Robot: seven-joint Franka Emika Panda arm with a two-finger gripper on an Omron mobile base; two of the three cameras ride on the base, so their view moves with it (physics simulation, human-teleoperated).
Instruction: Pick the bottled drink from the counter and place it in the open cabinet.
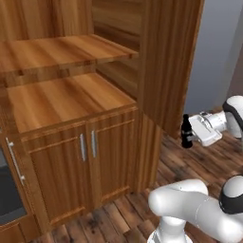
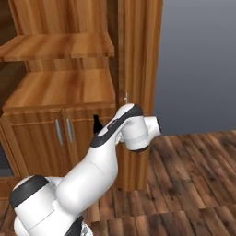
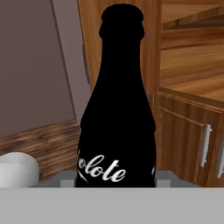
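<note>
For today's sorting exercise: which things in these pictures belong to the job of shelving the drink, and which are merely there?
Belongs to the job:
bottled drink, held upright
gripper, shut on it
open cabinet, shelves bare

Merely there:
two-door lower cupboard
wood floor
grey wall

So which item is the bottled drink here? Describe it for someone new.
Find the tall wooden open cabinet; right of its side panel, above the plank floor, the white arm's hand grips the bottled drink upright. It is small, near-black and narrow-necked, with white script.
</note>
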